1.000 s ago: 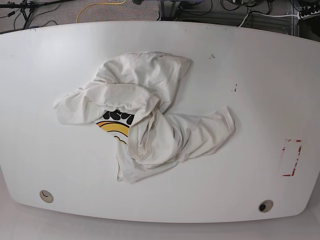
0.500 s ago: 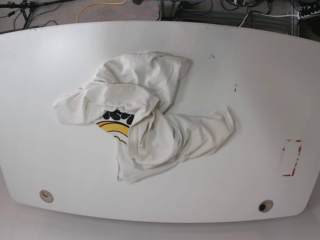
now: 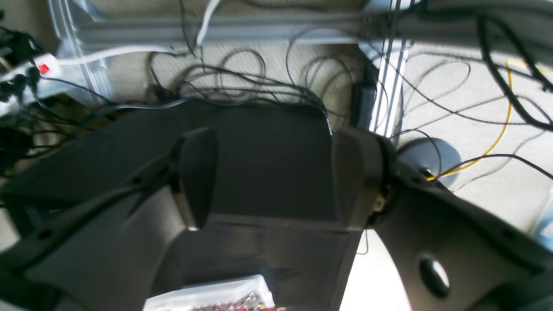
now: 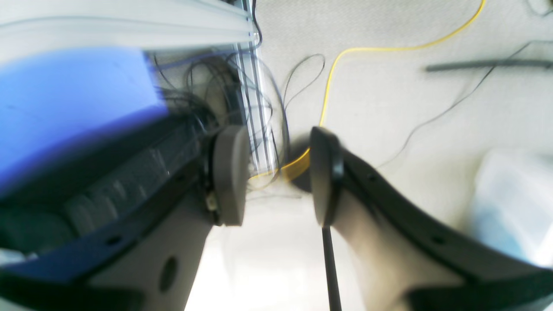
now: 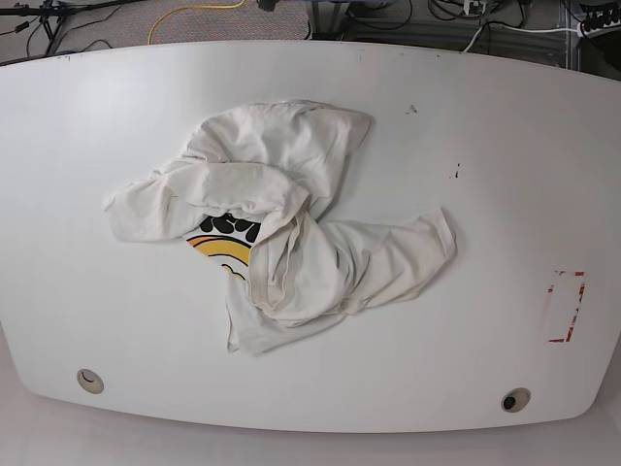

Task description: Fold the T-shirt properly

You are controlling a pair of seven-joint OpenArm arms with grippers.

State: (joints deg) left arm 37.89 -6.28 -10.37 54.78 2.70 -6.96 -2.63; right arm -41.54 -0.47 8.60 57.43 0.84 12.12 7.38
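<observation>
The off-white T-shirt (image 5: 281, 218) lies crumpled in a heap on the white table (image 5: 485, 175), left of centre. A patch of its yellow and black print (image 5: 223, 238) shows through the folds. Neither arm appears in the base view. In the left wrist view my left gripper (image 3: 276, 179) is open, its dark fingers (image 3: 196, 177) wide apart with nothing between them, pointing at the cable-strewn floor. In the right wrist view my right gripper (image 4: 278, 177) is also open, with a narrower gap and nothing held. The shirt is out of both wrist views.
A red-outlined rectangle (image 5: 566, 306) is marked near the table's right edge. Two round holes (image 5: 89, 381) (image 5: 515, 399) sit near the front edge. Cables (image 3: 259, 82) and a yellow cord (image 4: 345, 56) lie on the floor beyond the table.
</observation>
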